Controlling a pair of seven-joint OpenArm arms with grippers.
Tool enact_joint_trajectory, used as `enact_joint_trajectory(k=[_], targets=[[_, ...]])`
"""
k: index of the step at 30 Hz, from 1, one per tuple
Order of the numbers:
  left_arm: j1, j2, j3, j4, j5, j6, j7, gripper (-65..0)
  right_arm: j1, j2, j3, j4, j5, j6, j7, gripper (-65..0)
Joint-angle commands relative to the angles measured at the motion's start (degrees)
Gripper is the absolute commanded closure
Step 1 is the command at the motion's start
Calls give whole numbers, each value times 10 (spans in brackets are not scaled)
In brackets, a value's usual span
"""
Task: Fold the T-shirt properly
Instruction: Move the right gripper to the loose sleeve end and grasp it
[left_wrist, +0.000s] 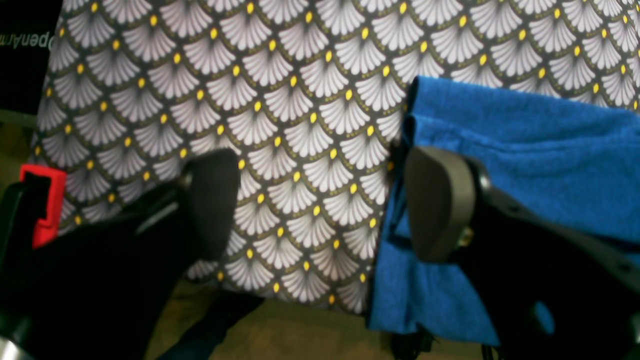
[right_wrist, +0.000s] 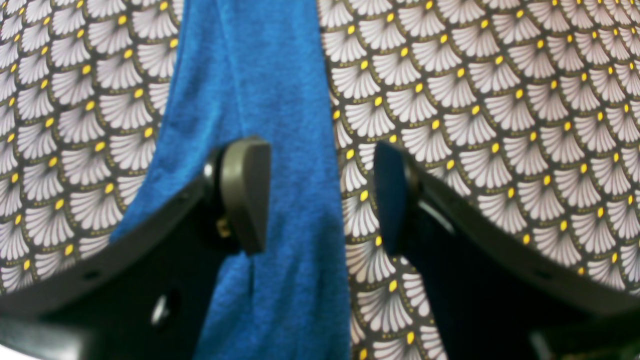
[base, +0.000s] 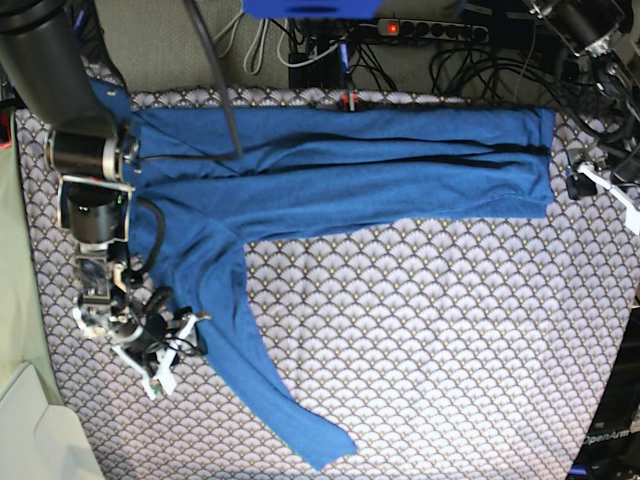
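T-shirt (base: 340, 165), patterned tablecloth (base: 430, 350), cables (base: 470, 55) behind

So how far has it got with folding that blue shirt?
Partly folded. The T-shirt body already lies as a long doubled band across the patterned table. One sleeve trails loose. The right end effector hangs open over that sleeve, the left end effector open at the hem; neither grips. Tucking the sleeve and the crosswise folds remain.

Left tool (left_wrist: 320, 205) stands with fingers wide apart over the fan-patterned bench (left_wrist: 280, 110). Blue T-shirt (left_wrist: 525, 165) lies at right, its folded edge beside the right finger (left_wrist: 437, 202). Nothing sits between the fingers.
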Motion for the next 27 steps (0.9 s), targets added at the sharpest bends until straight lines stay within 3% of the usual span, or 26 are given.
enact_joint_trajectory(k=[1, 7, 11, 17, 27], targets=[[-5, -10, -2, 10, -5, 0, -8, -507, 25, -4, 1, 7, 9, -4, 16, -337], [-3, -10, -2, 10, -5, -2, -5, -507, 25, -12, 1, 6, 8, -6, 25, -337], [-3, -10, -2, 10, -5, -2, -5, -507, 25, -13, 1, 5, 9, -62, 40, -337], [-3, -9, -2, 11, -7, -2, -5, -507, 27, -17, 1, -29, 9, -84, 54, -337], [-3, -8, -1, 11, -9, -1, -5, -507, 24, -21, 1, -88, 9, -92, 107, -336]])
